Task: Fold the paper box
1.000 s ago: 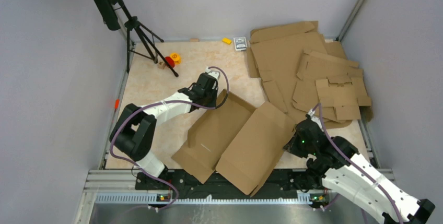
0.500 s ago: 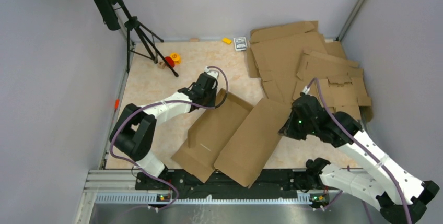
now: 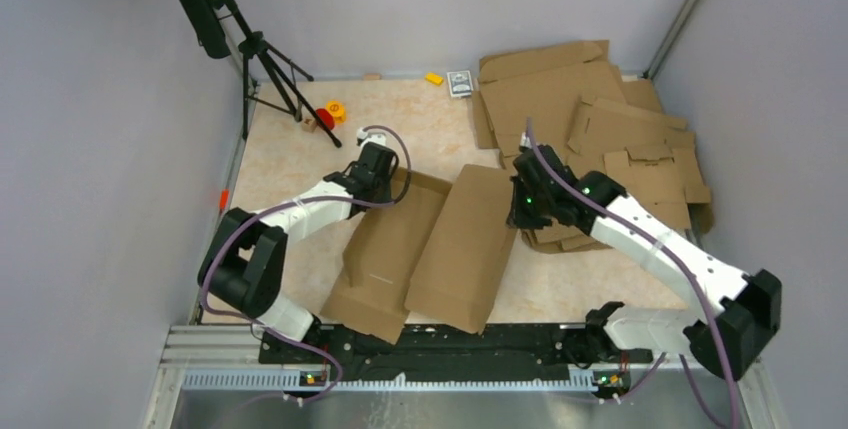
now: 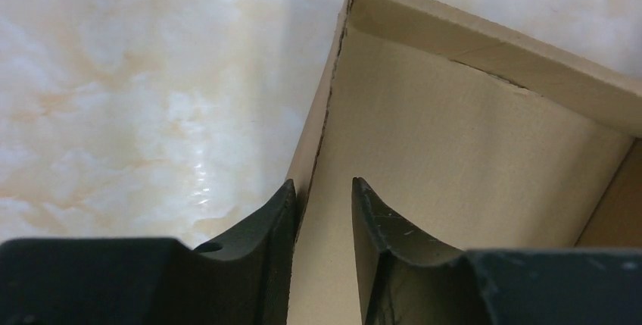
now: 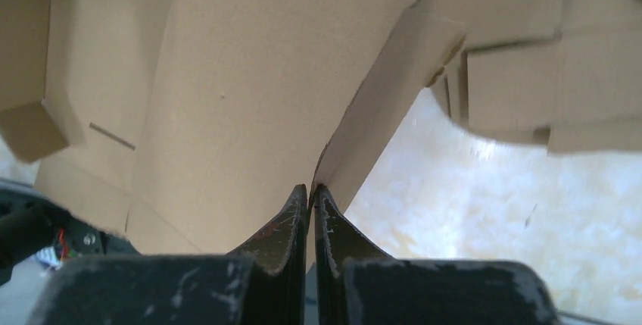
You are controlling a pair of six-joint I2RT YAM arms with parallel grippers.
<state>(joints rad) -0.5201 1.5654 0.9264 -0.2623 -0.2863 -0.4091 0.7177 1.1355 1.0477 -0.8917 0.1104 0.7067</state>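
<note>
Left claw (image 4: 322, 185): jaws spread, straddling a raised wall of the brown corrugated cardboard paper box (image 3: 452, 249), which lies between both claws. Right claw (image 5: 310, 190): pressed together on its flap edge. Risk: the ungripped wall may slip free, and the thin pinch may tear or let go.

The paper box (image 4: 454, 151) runs past the left wrist view's edges.

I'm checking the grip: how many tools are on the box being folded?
2. The left tool straddles a raised wall of the paper box at its far-left corner; the right tool pinches a flap on its right edge.
</note>
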